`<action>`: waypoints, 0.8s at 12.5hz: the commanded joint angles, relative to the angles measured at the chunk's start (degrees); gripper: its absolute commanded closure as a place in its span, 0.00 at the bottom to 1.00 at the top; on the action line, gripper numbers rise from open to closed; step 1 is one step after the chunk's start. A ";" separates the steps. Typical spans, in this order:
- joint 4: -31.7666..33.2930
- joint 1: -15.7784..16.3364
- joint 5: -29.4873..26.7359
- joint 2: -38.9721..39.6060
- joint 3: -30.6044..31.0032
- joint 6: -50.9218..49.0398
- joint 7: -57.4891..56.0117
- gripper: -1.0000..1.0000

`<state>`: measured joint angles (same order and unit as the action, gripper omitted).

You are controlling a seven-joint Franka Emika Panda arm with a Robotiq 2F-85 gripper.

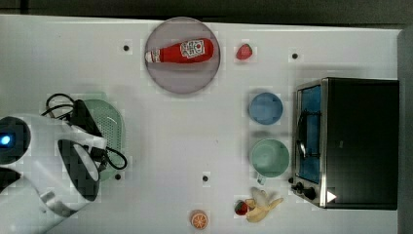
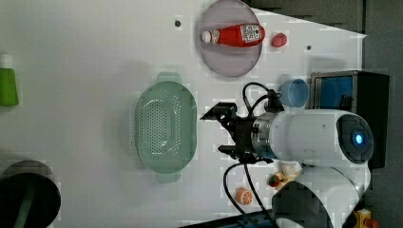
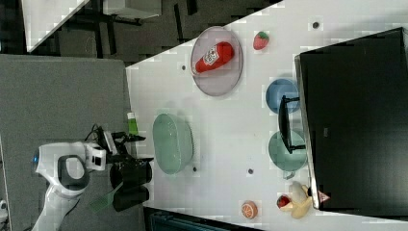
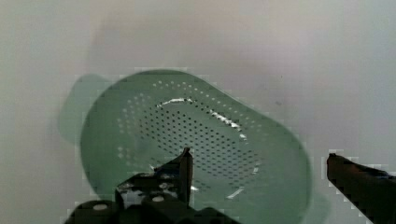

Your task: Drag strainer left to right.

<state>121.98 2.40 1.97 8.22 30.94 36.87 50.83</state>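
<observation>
The gripper (image 2: 221, 130) hung with its fingers spread wide, poised high above the strainer (image 2: 165, 126) and holding nothing. The mint-green basket sat near the top view's left edge of the tabletop (image 1: 195, 146), opposite the toaster oven (image 1: 348, 141); the drag looked not yet begun

Bright, even light; soft shadows, blocky blur.

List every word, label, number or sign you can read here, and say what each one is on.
None can be read.
Ketchup bottle on the plate: white label, print too blurred to read.
Toaster oven: a small white triangle mark at its front corner, no letters legible.
</observation>
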 commanded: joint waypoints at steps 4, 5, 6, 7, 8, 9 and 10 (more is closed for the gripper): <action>-1.43 1.57 4.46 14.50 -1.00 11.87 23.67 0.00; -1.46 1.81 6.05 16.49 -1.30 13.84 24.95 0.00; -1.46 2.08 7.24 18.16 -1.71 15.49 26.03 0.00; -1.47 2.38 7.68 19.61 -2.27 17.02 26.57 0.00; -1.47 2.71 7.68 20.77 -3.08 18.13 26.61 0.00; -1.47 3.12 7.68 21.68 -4.10 18.65 26.62 0.00; -1.47 3.52 7.68 22.25 -5.05 18.63 26.62 0.00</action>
<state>122.65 4.38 9.86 33.80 27.21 54.58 73.13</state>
